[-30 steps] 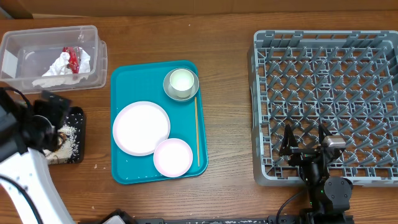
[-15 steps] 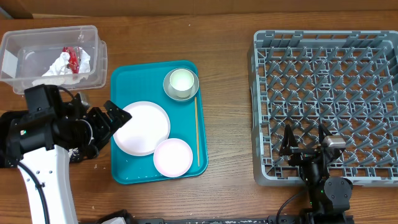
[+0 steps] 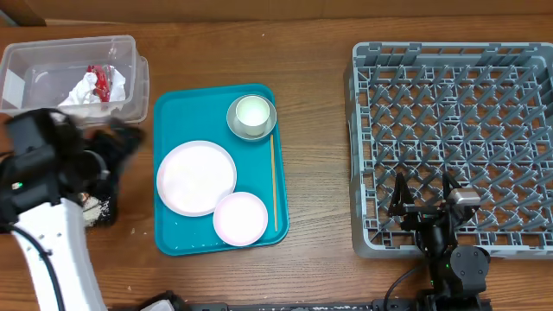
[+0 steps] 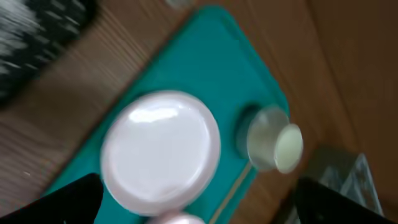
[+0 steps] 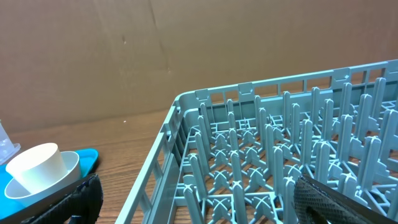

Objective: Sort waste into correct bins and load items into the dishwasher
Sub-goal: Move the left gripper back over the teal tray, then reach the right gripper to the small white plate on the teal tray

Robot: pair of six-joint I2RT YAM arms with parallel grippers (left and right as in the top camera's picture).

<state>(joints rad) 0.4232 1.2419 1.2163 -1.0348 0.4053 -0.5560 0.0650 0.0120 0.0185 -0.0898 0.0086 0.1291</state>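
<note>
As both arms hang with nothing in their grip, a wooden worktop point(image 3: 315, 173) carries a sorting job. The left gripper point(image 3: 121, 142) shows only as a dark blur between the clear tub point(image 3: 138, 78) and the black tray point(image 3: 102, 214), just left of the teal serving tray point(image 3: 168, 112). Its wrist camera shows its jaws spread wide and empty above the round plate point(image 4: 160, 149).

Inside the tub, at the worktop's far left, lie the crumpled white napkin point(image 3: 85, 92) and the red-and-white wrapper point(image 3: 102, 79), touching each other. Any print on the wrapper is too small to read. A white label point(image 3: 13, 86) on the tub's left end is likewise illegible. The black tray, partly hidden by the left arm, holds loose rice grains point(image 3: 97, 206).

On the teal tray, the plate sits at centre left, with the small bowl point(image 3: 240, 218) against its near right edge. The white cup point(image 3: 252, 112) stands inside the grey-rimmed bowl point(image 3: 232, 123) at the far right corner. A thin wooden stick point(image 3: 273, 181) lies lengthwise along the tray's right side.

The grey dish rack point(image 3: 454, 130) stands well apart on the right, its pegs upright. The right gripper point(image 3: 423, 197) rests over the rack's near left corner, jaws parted and holding nothing.
</note>
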